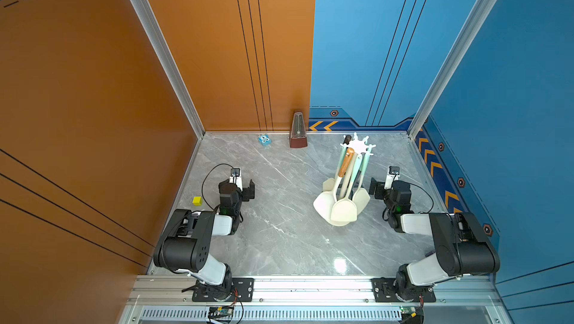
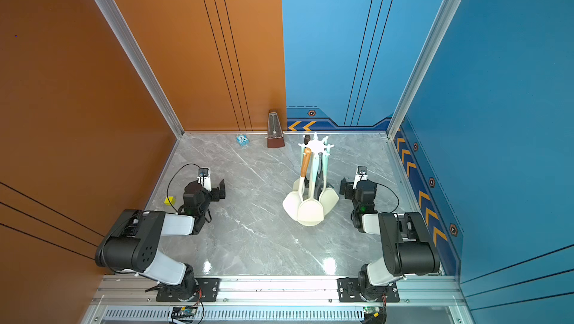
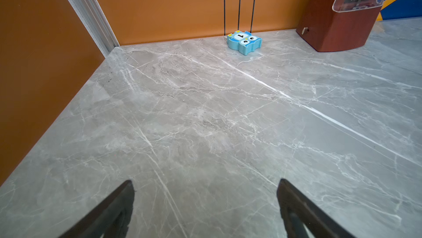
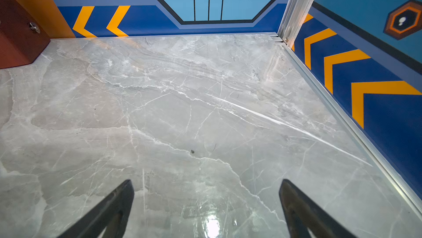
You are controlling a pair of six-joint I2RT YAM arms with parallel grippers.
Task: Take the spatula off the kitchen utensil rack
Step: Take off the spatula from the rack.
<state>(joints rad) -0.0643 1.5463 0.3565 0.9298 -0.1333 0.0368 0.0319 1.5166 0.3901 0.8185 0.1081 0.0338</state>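
Left fingers (image 3: 125, 193), right fingers (image 4: 285, 193): spread wide, empty
Spatula (image 1: 344, 210) hangs hooked on kitchen utensil rack (image 1: 360, 145); likely needs lifting

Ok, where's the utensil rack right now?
In both top views the kitchen utensil rack stands right of centre, just inboard of the right arm, with the metronome back-left of it.

Robot laboratory booth: aluminium frame (image 1: 161, 49), printed wall panels (image 1: 77, 89), marble-look tabletop (image 1: 279, 238), left arm (image 1: 189, 244) and right arm (image 1: 456, 244) bolted to a rail (image 1: 310, 288).
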